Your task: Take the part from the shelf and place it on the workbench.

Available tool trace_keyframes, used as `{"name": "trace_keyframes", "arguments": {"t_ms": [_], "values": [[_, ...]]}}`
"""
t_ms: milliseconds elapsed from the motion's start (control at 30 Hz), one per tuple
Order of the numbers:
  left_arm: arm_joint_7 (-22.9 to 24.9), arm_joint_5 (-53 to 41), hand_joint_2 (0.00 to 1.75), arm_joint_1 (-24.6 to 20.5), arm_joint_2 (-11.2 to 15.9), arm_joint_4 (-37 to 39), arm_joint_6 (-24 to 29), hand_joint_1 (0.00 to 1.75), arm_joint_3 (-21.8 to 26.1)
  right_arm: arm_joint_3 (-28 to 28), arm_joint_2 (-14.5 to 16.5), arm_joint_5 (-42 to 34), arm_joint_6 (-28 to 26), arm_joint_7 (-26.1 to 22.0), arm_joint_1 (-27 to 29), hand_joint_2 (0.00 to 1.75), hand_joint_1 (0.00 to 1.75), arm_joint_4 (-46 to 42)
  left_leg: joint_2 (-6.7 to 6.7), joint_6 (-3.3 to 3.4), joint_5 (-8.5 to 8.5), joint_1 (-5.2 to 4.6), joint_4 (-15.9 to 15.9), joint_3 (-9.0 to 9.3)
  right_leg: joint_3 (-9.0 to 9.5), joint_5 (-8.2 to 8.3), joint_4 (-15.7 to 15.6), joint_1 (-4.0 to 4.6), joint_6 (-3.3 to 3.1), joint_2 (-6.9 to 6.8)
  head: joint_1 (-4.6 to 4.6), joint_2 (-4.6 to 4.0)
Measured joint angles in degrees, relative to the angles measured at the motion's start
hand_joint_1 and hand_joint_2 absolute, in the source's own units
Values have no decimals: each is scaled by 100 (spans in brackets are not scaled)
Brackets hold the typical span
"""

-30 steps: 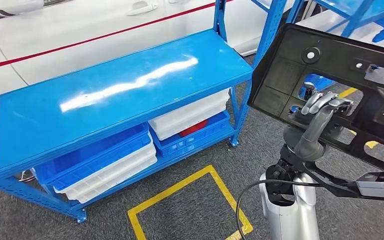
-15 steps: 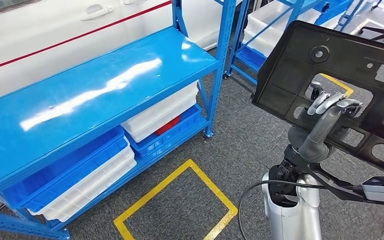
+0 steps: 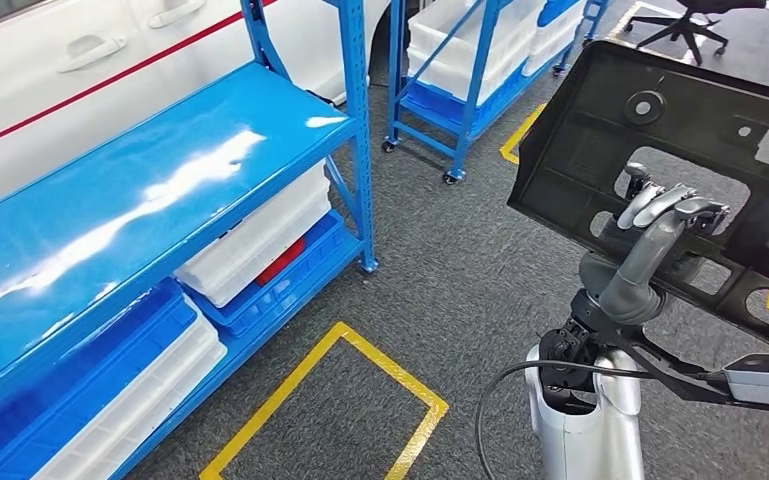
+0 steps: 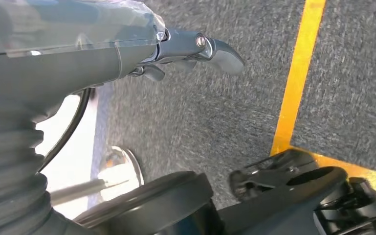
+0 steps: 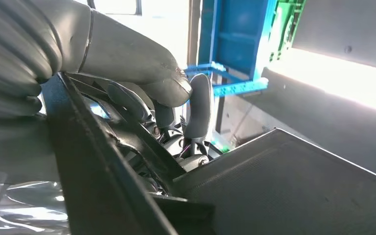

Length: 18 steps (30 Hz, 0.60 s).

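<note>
The part [image 3: 580,150] is a large black plastic panel with several cut-outs, held up at the right of the head view. My right hand [image 3: 660,215] grips it through one cut-out, fingers hooked over the edge. In the right wrist view the thumb and fingers of that hand [image 5: 127,54] clamp the panel's black rim [image 5: 298,186]. The blue shelf [image 3: 110,220] stands to the left, its top board bare and glossy. My left hand [image 4: 78,54] hangs over grey carpet, its fingers [image 4: 220,51] stretched out and holding nothing.
White and blue bins [image 3: 260,235] fill the shelf's lower levels. A yellow taped rectangle [image 3: 360,350] marks the carpet in front. A second blue rack [image 3: 470,60] with white bins stands behind, a white car [image 3: 60,60] at the far left, an office chair [image 3: 700,15] at the back right.
The camera has turned to the right, so the shelf slid left in the picture and more of a second rack and chair came into sight. My right hand keeps its grip on the panel.
</note>
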Motion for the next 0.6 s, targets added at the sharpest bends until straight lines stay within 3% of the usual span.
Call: {"name": "trace_keyframes", "arguments": {"t_ms": [33, 100, 167, 200, 233, 267, 333, 400, 433, 467, 500, 567, 600], "values": [[3, -2, 175, 12, 5, 1, -5, 0, 0, -4, 0, 1, -3, -1, 1, 175, 175, 0, -141, 18, 175, 11, -386, 163, -19, 3, 28, 6, 21, 91, 0, 0], [13, -5, 175, 29, 16, 2, -13, 0, -2, -9, 2, 8, -2, -4, 13, 175, 175, -6, -364, 46, 315, 30, -882, 346, -95, 26, 75, 5, 89, 245, 1, 0], [33, -9, 175, 21, 13, 2, -13, 0, -5, -15, 3, 24, -7, -10, 48, 175, 175, -30, -319, 89, 302, 21, -963, 364, -164, 78, 71, -8, 179, 374, 1, 0], [50, -10, 175, 14, 8, 1, -11, 0, -8, -22, 3, 36, -14, -13, 72, 175, 175, -46, -251, 128, 329, 21, -980, 368, -185, 85, 75, -11, 213, 339, 1, 0], [68, -14, 175, 12, 2, 1, -9, 0, -12, -28, 2, 52, -25, -16, 88, 175, 175, -63, -177, 173, 356, 21, -1005, 377, -225, 44, 138, -2, 241, 207, 1, 0], [86, -18, 175, 15, -3, 1, -7, 0, -17, -33, 2, 71, -34, -17, 96, 175, 175, -78, -94, 216, 380, 25, -1034, 381, -309, -60, 303, 8, 262, 27, 2, 0], [122, -25, 175, 30, -4, 1, -1, 0, -23, -37, 2, 106, -50, -18, 110, 175, 175, -94, 74, 259, 395, 5, -1053, 378, -623, -417, 965, 10, 294, -311, 2, 0], [162, -27, 175, 40, -2, 1, 4, 0, -26, -38, 2, 128, -73, -19, 142, 175, 175, -96, 253, 265, 388, -13, -1051, 371, -927, -658, 1622, -16, 321, -381, 2, 0], [181, -31, 175, 42, -1, 1, 7, 0, -28, -39, 1, 145, -90, -20, 157, 175, 175, -97, 342, 265, 382, -16, -1050, 372, -952, -642, 1701, -27, 328, -396, 2, 0], [202, -37, 175, 42, 1, 1, 10, 0, -30, -40, 1, 169, -110, -21, 169, 175, 175, -106, 426, 258, 373, -18, -1049, 378, -853, -525, 1543, -34, 330, -422, 2, 0], [223, -41, 175, 39, 1, 1, 18, 0, -33, -42, 0, 197, -130, -23, 178, 175, 175, -125, 502, 245, 361, -19, -1048, 391, -646, -349, 1191, -39, 325, -481, 2, 0], [274, -27, 175, 33, 3, 1, 55, 0, -37, -43, -2, 253, -165, -26, 187, 175, 175, -195, 624, 194, 325, -41, -1042, 421, -208, -102, 406, -4, 273, -743, 2, 0], [292, 2, 175, 29, 4, 0, 87, 0, -37, -44, -4, 277, -185, -27, 194, 175, 175, -238, 675, 164, 308, -57, -1039, 436, -91, -59, 181, 22, 230, -826, 2, 0]]}}
